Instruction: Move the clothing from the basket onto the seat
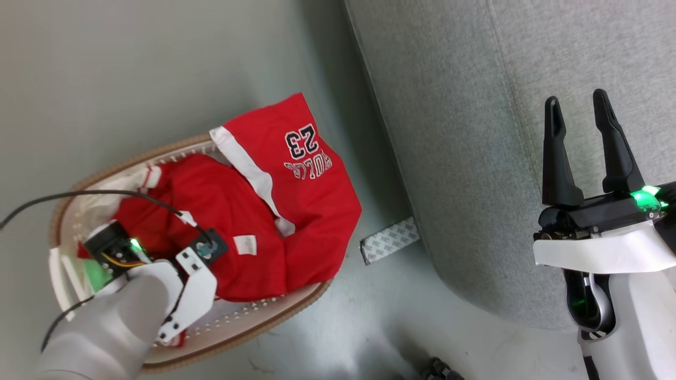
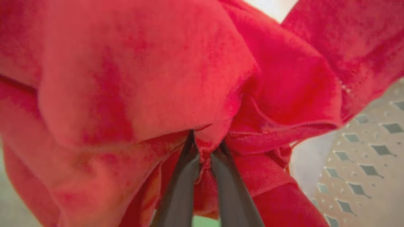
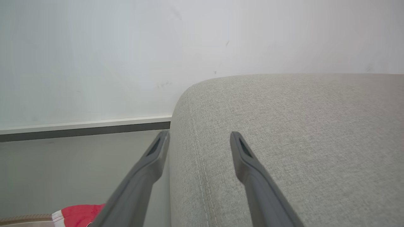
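While left fingers pinch one of two garments in one basket, right fingers gape over one seat.

The basket stands on the floor to my left, the clothing in it and over its far rim. The seat lies right of it, under my right gripper.

Red top bunched between the left fingers in the cream basket; shorts drape its rim; grey seat below the right fingers
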You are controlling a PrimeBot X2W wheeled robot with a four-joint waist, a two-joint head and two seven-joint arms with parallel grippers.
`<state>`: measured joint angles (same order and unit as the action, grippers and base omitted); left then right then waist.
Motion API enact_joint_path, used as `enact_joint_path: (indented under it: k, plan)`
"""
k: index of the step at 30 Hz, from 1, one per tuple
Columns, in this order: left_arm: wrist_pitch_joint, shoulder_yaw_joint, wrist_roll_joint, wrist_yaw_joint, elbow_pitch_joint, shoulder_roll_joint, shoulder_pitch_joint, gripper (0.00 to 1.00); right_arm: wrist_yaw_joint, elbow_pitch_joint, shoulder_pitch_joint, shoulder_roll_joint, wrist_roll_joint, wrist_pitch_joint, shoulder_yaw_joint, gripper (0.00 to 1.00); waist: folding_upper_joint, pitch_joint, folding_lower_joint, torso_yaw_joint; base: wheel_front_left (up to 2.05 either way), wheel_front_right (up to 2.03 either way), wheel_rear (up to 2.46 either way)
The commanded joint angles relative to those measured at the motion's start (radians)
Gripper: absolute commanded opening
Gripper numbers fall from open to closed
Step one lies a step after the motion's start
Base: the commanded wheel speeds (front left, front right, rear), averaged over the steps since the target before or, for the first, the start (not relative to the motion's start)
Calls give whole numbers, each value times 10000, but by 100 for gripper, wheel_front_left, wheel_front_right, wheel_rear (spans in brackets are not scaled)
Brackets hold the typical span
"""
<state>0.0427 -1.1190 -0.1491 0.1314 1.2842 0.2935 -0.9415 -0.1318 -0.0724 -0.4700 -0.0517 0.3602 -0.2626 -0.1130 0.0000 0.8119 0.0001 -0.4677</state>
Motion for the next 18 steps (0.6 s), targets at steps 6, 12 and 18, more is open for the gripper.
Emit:
enact_joint_path:
  k: [6,12,18]
  plan:
    - [-502,-108,-730,-22,-146,-386,308,0,21,-108,145,7,-442,-32,211,100,0,-1078,-1,508,0,0,0]
    - [-1403,241,-1398,-22,-181,-899,693,0,21,-211,409,-86,-795,-32,365,100,0,-2229,-1,1040,0,0,0]
    - [-2239,498,-1791,-83,-175,-1347,1107,0,21,-359,727,-315,-902,-32,427,100,0,-3227,-1,1541,0,0,0]
